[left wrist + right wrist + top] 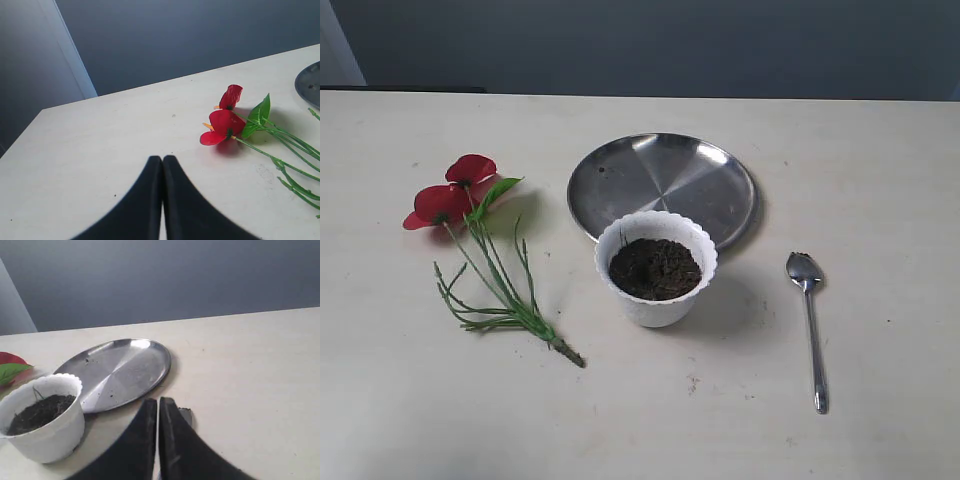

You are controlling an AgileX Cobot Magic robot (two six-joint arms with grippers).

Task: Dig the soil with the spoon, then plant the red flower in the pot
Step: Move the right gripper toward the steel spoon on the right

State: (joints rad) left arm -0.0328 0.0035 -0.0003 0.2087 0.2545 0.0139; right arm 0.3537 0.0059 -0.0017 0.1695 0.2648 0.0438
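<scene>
The white pot (pixel 655 305) stands at mid-table, filled with dark soil (pixel 655 268). The red flower (pixel 450 197) lies flat to its left, stems pointing toward the table's front. To the pot's right lies the spoon (pixel 810 320), bowl toward the back, with soil crumbs on it. Neither gripper shows in the exterior view. In the left wrist view my left gripper (pixel 162 159) is shut and empty over bare table, short of the flower (pixel 224 125). My right gripper (pixel 158 401) is shut; the spoon's bowl (pixel 186 415) peeks out behind one finger, and the pot (pixel 50 440) with its soil (pixel 40 412) sits beside it.
A round steel plate (pixel 665 180) lies flat right behind the pot, also seen as the plate (pixel 120 370) in the right wrist view. The table's far edge (pixel 640 96) meets a dark wall. A few soil crumbs dot the table in front of the pot.
</scene>
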